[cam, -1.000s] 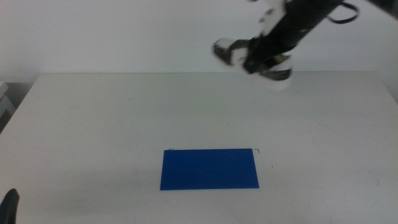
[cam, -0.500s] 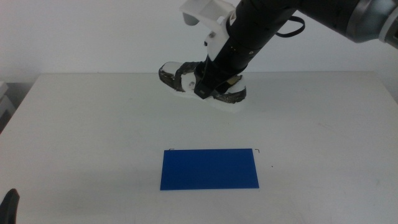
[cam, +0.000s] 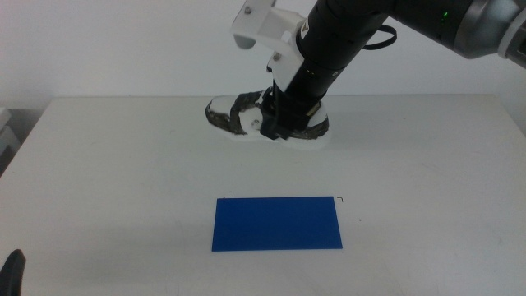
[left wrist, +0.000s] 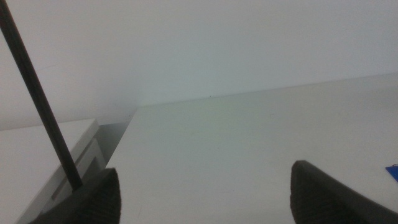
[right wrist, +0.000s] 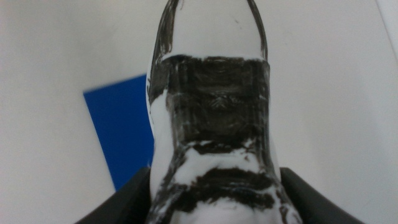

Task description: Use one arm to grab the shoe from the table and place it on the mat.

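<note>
The black-and-white shoe (cam: 234, 116) with a thick white sole hangs in the air over the far middle of the white table (cam: 107, 181), level, toe to the left. My right gripper (cam: 275, 125) is shut on the shoe at its middle; the arm comes down from the upper right. In the right wrist view the shoe (right wrist: 211, 124) fills the gap between the jaws, with the blue mat (right wrist: 121, 127) below and beside it. The blue mat (cam: 277, 223) lies flat at the table's front middle, nearer than the shoe. My left gripper (left wrist: 205, 196) is open and empty at the table's front left.
A white box-like object (left wrist: 43, 155) stands beyond the table's left edge. A thin black cable (left wrist: 37, 99) crosses the left wrist view. The tip of the left gripper (cam: 11, 271) shows at the bottom left of the middle view.
My right arm has carried the shoe from the far right, high up, leftward and down toward the table's middle. The mat and the left arm have not moved.
</note>
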`<state>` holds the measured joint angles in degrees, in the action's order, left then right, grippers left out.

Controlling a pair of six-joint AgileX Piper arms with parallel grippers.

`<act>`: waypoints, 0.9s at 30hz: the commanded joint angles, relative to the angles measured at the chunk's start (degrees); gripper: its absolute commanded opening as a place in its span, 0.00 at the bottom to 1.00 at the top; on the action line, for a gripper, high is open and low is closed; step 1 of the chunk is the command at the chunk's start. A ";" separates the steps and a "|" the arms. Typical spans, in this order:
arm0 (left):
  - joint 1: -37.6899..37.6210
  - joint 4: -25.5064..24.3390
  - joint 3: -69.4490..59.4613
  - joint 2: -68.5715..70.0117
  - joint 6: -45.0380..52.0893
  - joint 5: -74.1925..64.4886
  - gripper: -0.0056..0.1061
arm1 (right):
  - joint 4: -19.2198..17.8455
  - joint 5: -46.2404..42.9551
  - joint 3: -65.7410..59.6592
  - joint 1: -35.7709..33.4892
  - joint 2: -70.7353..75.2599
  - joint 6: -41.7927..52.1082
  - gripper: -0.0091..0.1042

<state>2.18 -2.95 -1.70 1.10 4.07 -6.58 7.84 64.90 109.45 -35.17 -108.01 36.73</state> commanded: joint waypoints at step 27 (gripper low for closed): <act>-0.29 0.49 -0.29 0.38 -0.38 4.69 0.89 | 4.54 -11.26 -8.40 0.70 -0.75 13.93 0.05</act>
<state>2.18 -2.95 -1.70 1.10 4.01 -6.58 11.55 58.06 101.16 -35.10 -111.94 50.26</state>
